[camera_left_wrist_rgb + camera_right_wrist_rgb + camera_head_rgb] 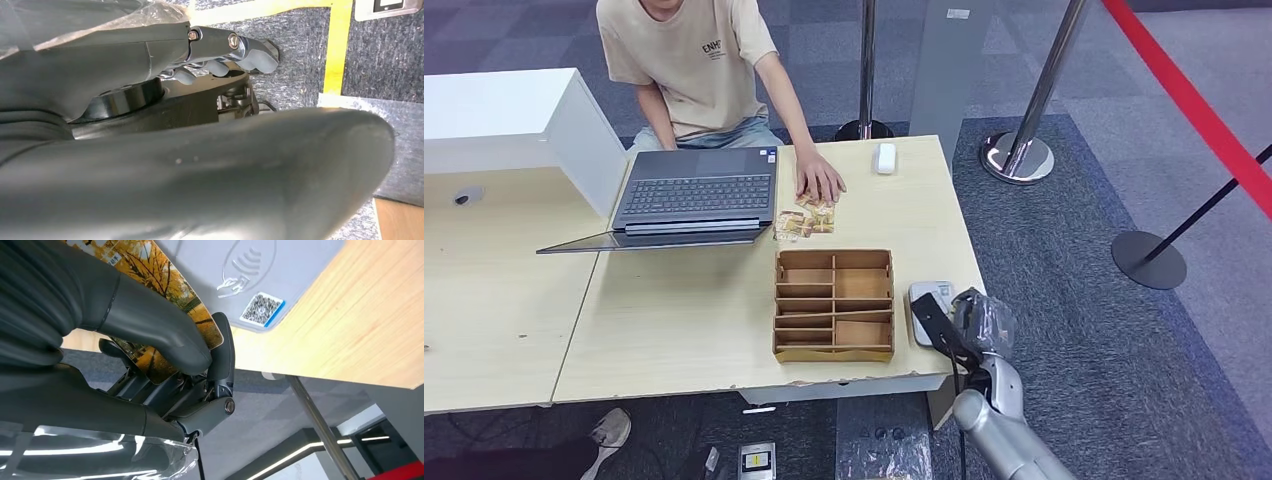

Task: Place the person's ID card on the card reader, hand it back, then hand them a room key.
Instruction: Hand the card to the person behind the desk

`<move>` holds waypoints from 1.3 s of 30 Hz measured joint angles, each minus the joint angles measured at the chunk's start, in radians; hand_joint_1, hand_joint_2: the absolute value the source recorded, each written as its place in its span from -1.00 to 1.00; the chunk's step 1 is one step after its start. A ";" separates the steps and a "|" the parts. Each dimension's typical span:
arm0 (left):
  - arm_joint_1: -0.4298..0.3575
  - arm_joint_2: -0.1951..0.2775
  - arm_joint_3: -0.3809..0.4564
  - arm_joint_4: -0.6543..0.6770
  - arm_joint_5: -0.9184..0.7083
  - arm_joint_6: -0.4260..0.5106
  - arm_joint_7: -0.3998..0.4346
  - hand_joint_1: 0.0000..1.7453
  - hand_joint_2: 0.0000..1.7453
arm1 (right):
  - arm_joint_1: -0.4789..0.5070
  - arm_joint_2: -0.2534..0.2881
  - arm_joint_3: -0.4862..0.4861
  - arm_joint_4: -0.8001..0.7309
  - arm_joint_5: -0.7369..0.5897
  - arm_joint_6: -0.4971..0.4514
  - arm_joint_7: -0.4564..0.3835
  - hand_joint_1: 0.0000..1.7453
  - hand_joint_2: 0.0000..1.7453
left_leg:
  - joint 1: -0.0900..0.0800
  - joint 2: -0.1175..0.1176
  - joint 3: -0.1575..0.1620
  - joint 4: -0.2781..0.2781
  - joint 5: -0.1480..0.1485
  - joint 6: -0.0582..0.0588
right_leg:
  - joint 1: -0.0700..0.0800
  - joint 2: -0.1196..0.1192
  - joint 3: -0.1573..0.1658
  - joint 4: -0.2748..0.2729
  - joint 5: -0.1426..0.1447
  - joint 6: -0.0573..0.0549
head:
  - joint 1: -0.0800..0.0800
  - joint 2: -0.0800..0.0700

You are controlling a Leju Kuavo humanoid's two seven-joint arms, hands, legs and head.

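1. The right hand (165,355) pinches a flat card printed with yellow autumn trees (172,295) between its thick grey thumb and darker fingers. In the head view this hand (972,322) hangs at the near right corner of the light wooden table (674,320).
2. The card is held just over the pale grey card reader (260,275), a flat pad with a contactless symbol and a blue-edged QR sticker; whether card and reader touch cannot be told. In the head view the card reader (924,298) lies by the table's right edge, just beside the brown wooden divider tray (834,305).
3. The left hand (225,52) hangs above grey carpet; its pale-tipped fingers are open, and nothing shows between them.
4. A person in a beige T-shirt (689,60) sits across the table, one hand (819,180) resting on a few small yellow cards (804,222) beside an open grey laptop (689,195).
5. A white mouse (884,157) lies near the far edge.
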 joint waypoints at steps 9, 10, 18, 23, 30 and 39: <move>-0.001 -0.003 0.000 0.000 0.000 0.002 -0.002 -1.00 -1.00 | 0.001 -0.002 0.013 0.009 0.037 -0.003 -0.039 1.00 1.00 | 0.000 0.000 0.001 0.000 0.000 0.000 | 0.000 0.000 0.001 0.000 0.000 0.000 | 0.000 0.000; -0.001 -0.003 0.000 0.000 0.000 0.002 -0.004 -1.00 -1.00 | 0.001 -0.001 0.008 0.000 0.049 -0.003 -0.063 1.00 1.00 | 0.000 0.000 0.001 0.000 0.000 0.000 | 0.000 0.000 0.001 0.000 0.000 0.000 | 0.000 0.000; 0.006 -0.002 0.000 0.000 0.001 0.001 -0.020 -1.00 -1.00 | -0.023 0.000 -0.065 -0.198 -0.003 -0.005 -0.139 1.00 1.00 | 0.000 0.000 0.001 0.000 0.001 0.000 | 0.000 0.000 0.001 0.001 0.000 0.000 | 0.000 0.000; 0.008 0.002 0.001 0.000 -0.003 0.001 -0.023 -1.00 -1.00 | -0.035 -0.037 -0.046 -0.422 -0.118 -0.005 0.000 1.00 1.00 | 0.000 0.000 0.000 0.001 0.001 0.000 | 0.000 0.000 0.001 0.001 0.001 0.000 | 0.000 0.000; 0.004 0.003 0.000 0.000 -0.020 0.001 -0.024 -1.00 -1.00 | -0.073 -0.077 0.062 -0.682 -0.386 0.021 0.031 1.00 1.00 | 0.000 0.000 0.000 0.001 0.001 0.000 | 0.000 0.000 0.001 0.001 0.001 0.000 | 0.000 0.000; -0.018 -0.002 0.000 -0.006 -0.053 -0.007 -0.014 -1.00 -1.00 | -0.147 -0.048 0.248 -0.705 -0.448 0.061 -0.066 1.00 1.00 | 0.000 0.000 0.000 0.000 0.002 0.000 | 0.000 0.000 0.001 0.002 0.001 -0.001 | 0.000 0.000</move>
